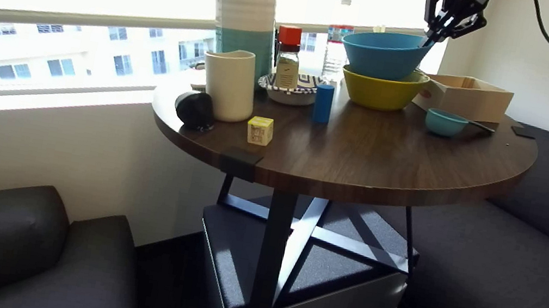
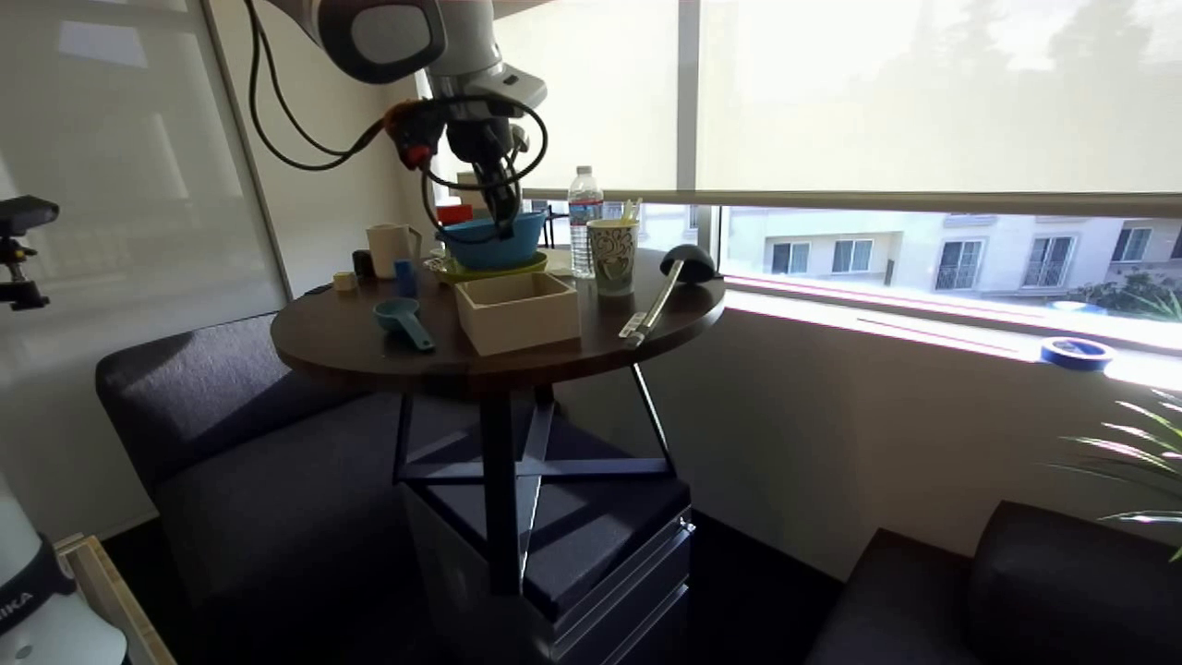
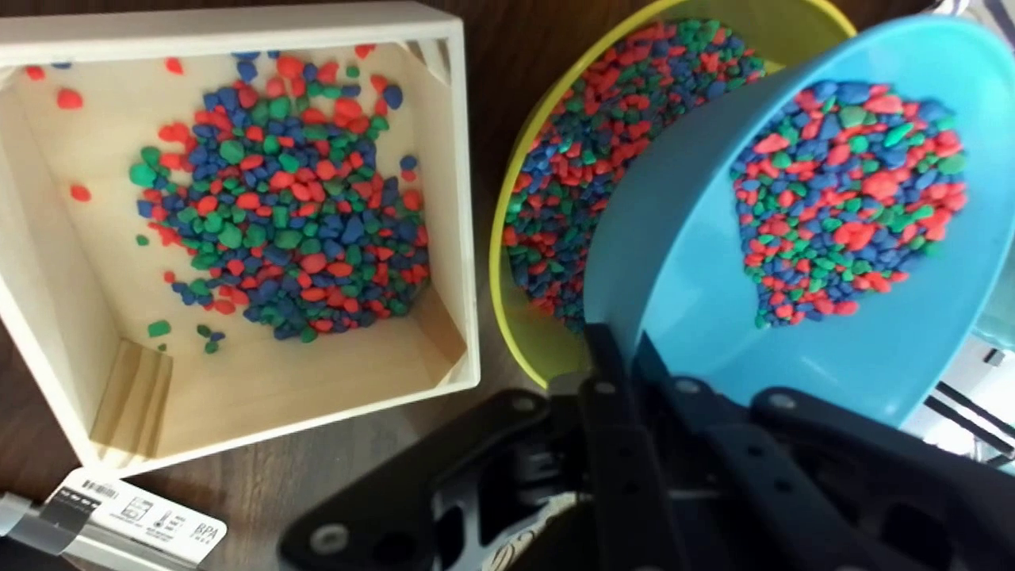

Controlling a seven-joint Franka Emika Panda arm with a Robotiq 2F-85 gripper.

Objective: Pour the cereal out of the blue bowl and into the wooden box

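Robotiq claw [image 3: 626, 349]: pinching rim of blue bowl [image 3: 706, 317] | yellow bowl [image 1: 380, 93]: below claw, partly under blue bowl | wooden box [image 3: 285, 373]: left of claw, wrist view (pebble-like pieces [image 3: 856, 190] in all three)

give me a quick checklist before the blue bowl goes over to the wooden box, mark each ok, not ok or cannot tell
1. Fingers gripping the rim of the blue bowl: ok, one on each side of its wall.
2. Coloured pieces in the blue bowl: ok, they show in the wrist view.
3. Blue bowl clear of the yellow bowl: cannot tell, they overlap in every view and any contact is hidden.
4. Blue bowl over the wooden box: not ok, it is off to one side.
5. Room in the box: ok, bare wood shows around the pile in it.
6. Teal scoop apart from the box: ok, a gap shows in an exterior view.
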